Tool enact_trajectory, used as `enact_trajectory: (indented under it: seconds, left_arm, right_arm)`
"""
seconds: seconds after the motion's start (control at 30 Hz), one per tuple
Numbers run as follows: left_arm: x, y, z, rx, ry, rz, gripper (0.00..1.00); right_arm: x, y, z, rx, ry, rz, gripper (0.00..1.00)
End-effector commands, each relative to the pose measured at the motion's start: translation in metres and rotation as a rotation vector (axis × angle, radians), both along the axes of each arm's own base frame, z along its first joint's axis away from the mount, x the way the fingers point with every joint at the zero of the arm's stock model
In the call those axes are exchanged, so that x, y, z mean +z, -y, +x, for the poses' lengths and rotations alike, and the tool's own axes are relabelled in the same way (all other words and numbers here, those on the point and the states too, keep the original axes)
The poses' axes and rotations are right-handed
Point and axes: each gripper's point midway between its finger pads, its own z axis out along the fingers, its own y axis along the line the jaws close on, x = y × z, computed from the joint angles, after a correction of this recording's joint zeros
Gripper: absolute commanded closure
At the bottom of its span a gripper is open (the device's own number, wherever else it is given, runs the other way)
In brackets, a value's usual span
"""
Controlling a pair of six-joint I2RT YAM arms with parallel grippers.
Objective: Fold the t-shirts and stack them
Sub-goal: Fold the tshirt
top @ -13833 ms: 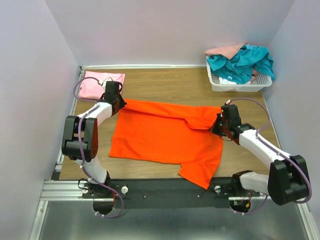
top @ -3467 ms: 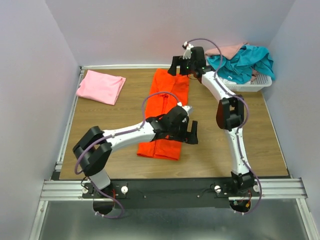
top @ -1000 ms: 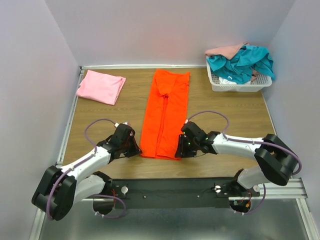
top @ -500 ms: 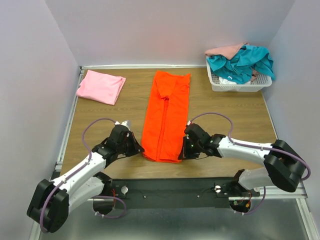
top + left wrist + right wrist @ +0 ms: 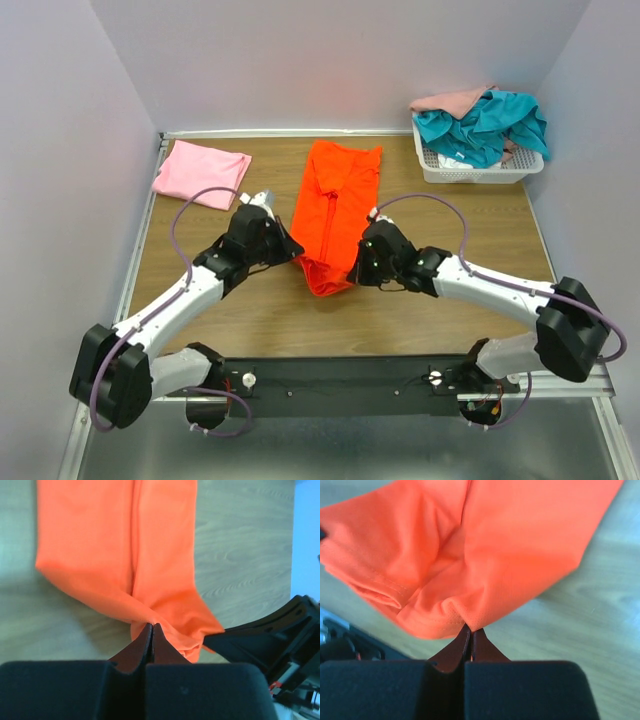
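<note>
Opens far left with the light pink t-shirt (image 5: 200, 173), folded and lying flat near the far left corner of the wooden table (image 5: 480, 240), well apart from the action. Swings in to the left gripper (image 5: 285, 250), fingers pressed tight together and pinching the near left corner of the orange t-shirt (image 5: 338, 190). Shows it plainly from the left wrist: dark tips meeting on a gathered bit of orange cloth, hem bunched just beyond them. Finds the orange t-shirt mid-table, folded into a long narrow strip running from the far edge toward the arms, far end flat on the wood, near end raised and sagging between the two pinches. Reaches the right gripper (image 5: 357, 270) next, likewise clamped tight, nipping the near right corner, stitched hem drooping beside the tips in the right wrist view. Ends far right at the white mesh basket (image 5: 475, 172) in the far right corner, with the teal t-shirt (image 5: 485, 125) heaped in it and spilling over the rim, and the peach-pink t-shirt (image 5: 450, 100) crumpled at its back.
</note>
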Motion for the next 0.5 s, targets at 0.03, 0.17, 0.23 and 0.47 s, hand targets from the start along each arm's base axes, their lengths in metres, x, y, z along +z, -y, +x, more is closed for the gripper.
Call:
enact_trajectory:
  seconds: [0.03,0.17,0.23,0.47]
  left_arm:
    - [0.029,-0.001,0.041,0.065,0.115,0.036,1.00]
    - [0.055,-0.002,0.070,0.103,0.173,0.028,1.00]
    - [0.060,-0.001,0.083,0.111,0.183,0.033,1.00]
    - [0.057,-0.001,0.124,0.117,0.180,0.051,1.00]
  right_arm:
    - [0.016,0.012,0.051,-0.092,0.114,-0.076,0.98]
    - [0.032,0.019,0.084,-0.149,0.160,-0.078,0.98]
    - [0.036,0.025,0.100,-0.172,0.165,-0.073,0.98]
    - [0.037,0.031,0.136,-0.176,0.150,-0.066,0.98]
